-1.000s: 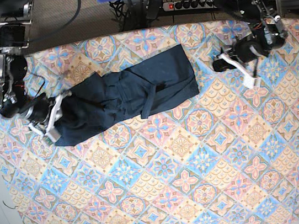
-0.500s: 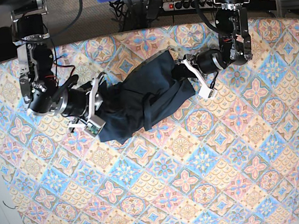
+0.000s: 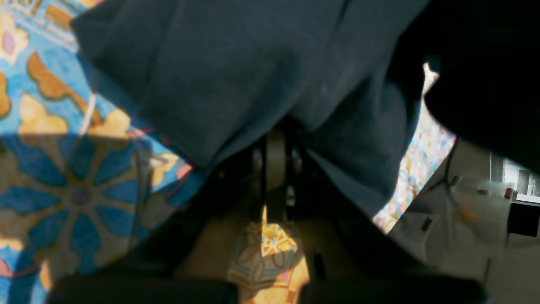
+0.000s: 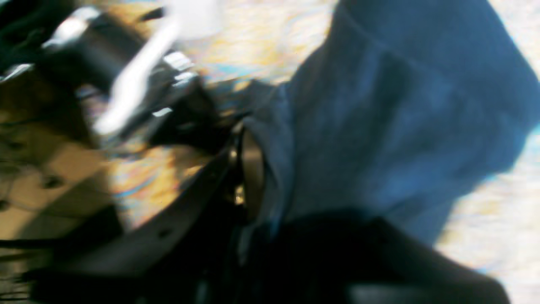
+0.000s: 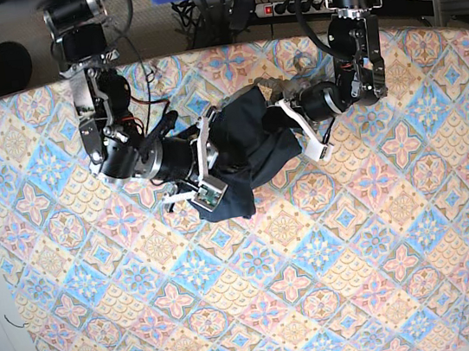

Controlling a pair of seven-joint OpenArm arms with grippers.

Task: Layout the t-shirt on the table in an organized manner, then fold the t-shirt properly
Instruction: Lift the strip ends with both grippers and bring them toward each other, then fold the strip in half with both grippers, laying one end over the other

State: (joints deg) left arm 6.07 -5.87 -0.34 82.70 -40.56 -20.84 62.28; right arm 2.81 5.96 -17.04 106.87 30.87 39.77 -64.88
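Clenched on soft navy cloth, the left gripper [image 5: 292,128] and right gripper [image 5: 206,158] both pinch the t-shirt [image 5: 247,149], bunched into a rumpled dark heap between them near the patterned table's [image 5: 335,266] far edge.

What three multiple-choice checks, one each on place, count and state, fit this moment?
1. Where is the t-shirt?
A. far-centre of the table
B. near edge
C. floor

2. How many garments?
A. one
B. two
C. three

3. How does the t-shirt lie?
A. spread flat
B. neatly folded
C. bunched between both arms

Key: 1 A, it sits near the far edge in the base view; 2 A, only the dark shirt shows; 3 C, the left end effector and right end effector each grip cloth, close together.
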